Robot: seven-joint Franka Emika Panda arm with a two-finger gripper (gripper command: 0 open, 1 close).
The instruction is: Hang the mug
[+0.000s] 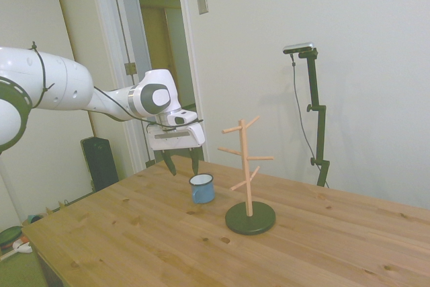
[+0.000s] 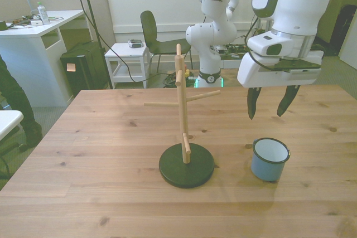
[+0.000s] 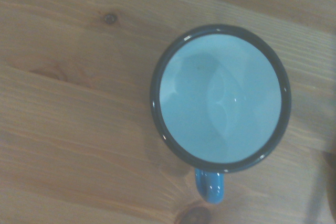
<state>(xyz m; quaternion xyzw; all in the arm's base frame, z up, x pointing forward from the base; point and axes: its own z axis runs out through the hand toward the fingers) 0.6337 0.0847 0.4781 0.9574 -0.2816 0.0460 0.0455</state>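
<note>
While the gripper hangs in the air with its two dark fingers spread apart and nothing between them, the mug stands upright on the wooden table, free of any contact. In the front view the mug sits in the lower right of the frame, below the fingertips with clear space between them and its rim. In the side view the mug appears just left of centre, below and slightly right of the gripper. The wrist view looks straight down into the mug: pale inside, thin dark rim, a small blue loop handle sticking out from one side, bare wood grain all around. The peg tree stands upright on its dark round base in the middle of the front view, to the left of the mug and apart from it; no peg carries anything. In the side view the peg tree stands right of the mug, near but not touching. A chair shows beyond the table at the front view's upper middle.
</note>
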